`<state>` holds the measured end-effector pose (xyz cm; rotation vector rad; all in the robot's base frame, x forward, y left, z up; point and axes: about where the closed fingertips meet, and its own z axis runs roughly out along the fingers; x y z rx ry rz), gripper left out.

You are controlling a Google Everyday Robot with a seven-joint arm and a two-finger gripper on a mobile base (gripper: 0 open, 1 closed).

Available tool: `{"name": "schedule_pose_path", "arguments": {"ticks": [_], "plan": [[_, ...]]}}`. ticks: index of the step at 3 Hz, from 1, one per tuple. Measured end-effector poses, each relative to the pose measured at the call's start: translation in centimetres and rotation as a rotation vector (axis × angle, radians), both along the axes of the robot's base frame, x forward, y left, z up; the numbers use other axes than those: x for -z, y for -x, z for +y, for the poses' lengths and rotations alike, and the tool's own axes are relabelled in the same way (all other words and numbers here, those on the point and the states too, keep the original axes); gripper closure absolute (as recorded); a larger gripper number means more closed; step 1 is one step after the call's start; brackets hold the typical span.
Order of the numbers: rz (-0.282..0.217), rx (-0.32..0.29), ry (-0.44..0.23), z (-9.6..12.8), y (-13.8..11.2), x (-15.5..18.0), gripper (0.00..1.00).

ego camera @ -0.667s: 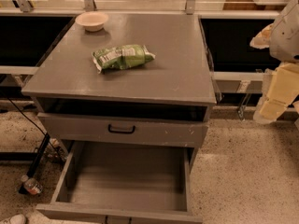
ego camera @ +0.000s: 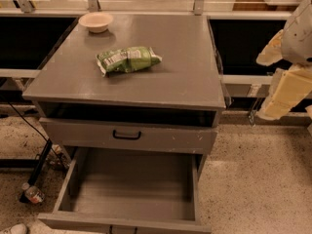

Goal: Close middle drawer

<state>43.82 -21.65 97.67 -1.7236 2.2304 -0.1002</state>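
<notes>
The middle drawer (ego camera: 131,189) is a long, flat-floored grey box, pulled far out of the grey cabinet and empty. Its low front panel (ego camera: 122,224) runs along the bottom edge of the view, and its handle is barely visible there. Above it is a taller grey drawer front (ego camera: 165,138) with white scuffs and a black bar handle (ego camera: 126,135), almost flush with the cabinet. My gripper (ego camera: 285,94), seen as cream and white parts, hangs at the right edge beside the cabinet's top right corner, well above and to the right of the open drawer and touching nothing.
The cabinet top (ego camera: 185,77) holds a green snack bag (ego camera: 127,59) and a small beige bowl (ego camera: 96,22). A plastic bottle (ego camera: 33,194) and black cables (ego camera: 36,167) lie on the speckled floor to the left. A metal rail frame (ego camera: 243,79) runs behind the cabinet.
</notes>
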Motion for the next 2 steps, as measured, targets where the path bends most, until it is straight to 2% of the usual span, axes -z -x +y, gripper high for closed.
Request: {"name": "schedule_pose_path", "arguments": {"ticks": [1, 2], "plan": [[0.0, 0.0, 0.0, 0.0, 0.0, 0.0, 0.5], [-0.01, 0.005, 0.002, -0.05, 0.01, -0.23, 0.79]]}}
